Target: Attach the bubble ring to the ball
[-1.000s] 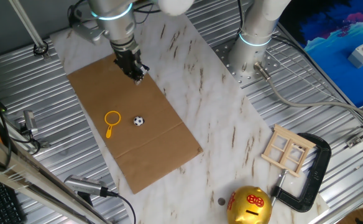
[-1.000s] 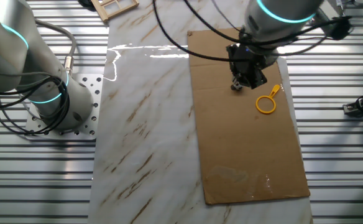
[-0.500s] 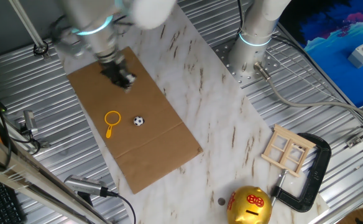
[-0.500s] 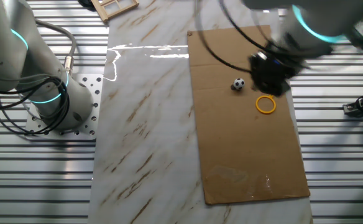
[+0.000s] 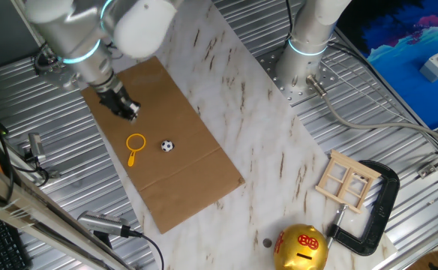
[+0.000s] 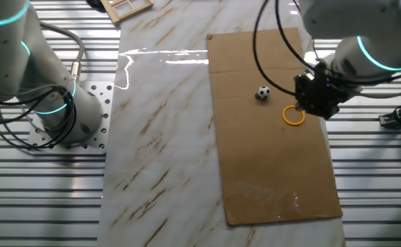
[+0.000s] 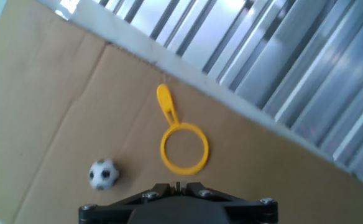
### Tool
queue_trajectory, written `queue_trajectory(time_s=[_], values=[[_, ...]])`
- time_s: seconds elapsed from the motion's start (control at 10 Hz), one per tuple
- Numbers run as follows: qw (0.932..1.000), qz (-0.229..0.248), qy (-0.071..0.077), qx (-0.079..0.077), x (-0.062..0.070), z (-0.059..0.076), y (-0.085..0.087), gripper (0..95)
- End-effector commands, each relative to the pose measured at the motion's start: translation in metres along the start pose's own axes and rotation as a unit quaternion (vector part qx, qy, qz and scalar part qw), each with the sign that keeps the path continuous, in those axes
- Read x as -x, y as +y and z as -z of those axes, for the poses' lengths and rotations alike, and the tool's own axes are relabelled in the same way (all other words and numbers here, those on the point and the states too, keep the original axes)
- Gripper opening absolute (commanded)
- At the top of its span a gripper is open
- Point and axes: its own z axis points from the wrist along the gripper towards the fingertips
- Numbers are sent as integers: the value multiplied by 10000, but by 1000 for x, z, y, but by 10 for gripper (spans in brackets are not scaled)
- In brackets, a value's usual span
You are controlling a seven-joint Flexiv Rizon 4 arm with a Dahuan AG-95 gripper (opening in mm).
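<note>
The yellow-orange bubble ring (image 5: 132, 157) lies flat on a brown cardboard sheet (image 5: 189, 187), with the small black-and-white ball (image 5: 166, 146) just to its right, apart from it. My gripper (image 5: 130, 114) hovers above the cardboard just behind the ring, shut and empty. In the other fixed view the gripper (image 6: 310, 108) is over the ring's handle end; the hoop (image 6: 293, 124) and the ball (image 6: 263, 93) show. In the hand view the ring (image 7: 165, 103) lies straight ahead of the gripper (image 7: 177, 186), with the ball (image 7: 104, 174) at lower left.
The cardboard lies on a marble board (image 5: 279, 157) over ribbed metal table (image 7: 281, 68). A gold piggy bank (image 5: 301, 247), a wooden window frame (image 5: 346, 182) and a black clamp (image 5: 380, 206) sit at the front right. A second arm's base (image 5: 309, 45) stands behind.
My gripper has moved across the cardboard from behind the ball toward the ring's side and sits close behind the ring. Ring and ball have not moved.
</note>
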Motion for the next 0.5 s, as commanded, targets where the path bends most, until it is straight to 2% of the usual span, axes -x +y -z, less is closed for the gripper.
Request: queue_trajectory(time_s=[0.1,0.5], values=[[10000,-14,32,-17,-3,0,3,0],[9998,-157,103,31,-3,0,3,0]])
